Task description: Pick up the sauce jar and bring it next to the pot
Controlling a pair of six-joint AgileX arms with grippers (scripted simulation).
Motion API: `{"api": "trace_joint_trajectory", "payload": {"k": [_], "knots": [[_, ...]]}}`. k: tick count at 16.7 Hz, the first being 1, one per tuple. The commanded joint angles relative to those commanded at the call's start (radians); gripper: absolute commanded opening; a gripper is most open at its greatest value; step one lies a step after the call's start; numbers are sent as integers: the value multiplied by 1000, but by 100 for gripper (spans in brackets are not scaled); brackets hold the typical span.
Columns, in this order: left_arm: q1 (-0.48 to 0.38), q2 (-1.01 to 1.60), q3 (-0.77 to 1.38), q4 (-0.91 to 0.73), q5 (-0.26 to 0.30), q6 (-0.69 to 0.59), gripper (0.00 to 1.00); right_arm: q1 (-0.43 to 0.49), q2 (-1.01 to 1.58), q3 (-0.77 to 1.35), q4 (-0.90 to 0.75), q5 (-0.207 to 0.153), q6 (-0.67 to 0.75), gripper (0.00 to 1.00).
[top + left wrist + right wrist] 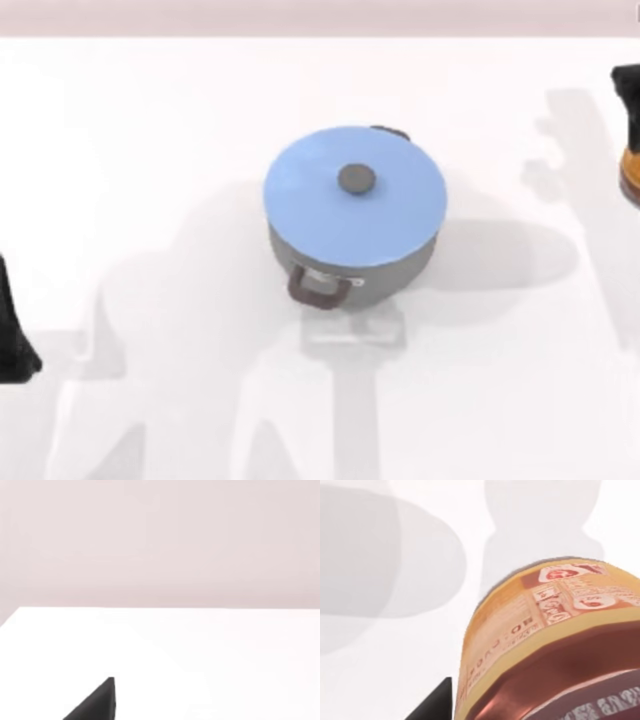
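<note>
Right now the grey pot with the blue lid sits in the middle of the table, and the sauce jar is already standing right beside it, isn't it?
Not quite. The pot is in the middle, but the sauce jar is far off at the table's right edge, at the right gripper, as the top view shows.

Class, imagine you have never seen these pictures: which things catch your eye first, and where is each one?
The pot stands out first: big, grey, with a light-blue lid, at the middle of the table. Next comes the sauce jar, filling the right wrist view with its yellow-orange label and reddish-brown sauce; from above it shows only at the table's far right edge, well apart from the pot.
</note>
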State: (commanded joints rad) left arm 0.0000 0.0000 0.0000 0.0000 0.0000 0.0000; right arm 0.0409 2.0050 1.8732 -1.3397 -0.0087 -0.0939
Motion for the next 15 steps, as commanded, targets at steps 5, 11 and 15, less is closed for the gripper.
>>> {"api": "trace_joint_trajectory", "payload": {"k": [5, 11, 15], "knots": [[0, 0, 0, 0, 0, 0, 100, 6, 8, 3, 8, 1, 18, 0], [0, 0, 0, 0, 0, 0, 100, 153, 70, -17, 86, 22, 249, 0], [0, 0, 0, 0, 0, 0, 100, 240, 105, -34, 134, 34, 382, 0]]}}
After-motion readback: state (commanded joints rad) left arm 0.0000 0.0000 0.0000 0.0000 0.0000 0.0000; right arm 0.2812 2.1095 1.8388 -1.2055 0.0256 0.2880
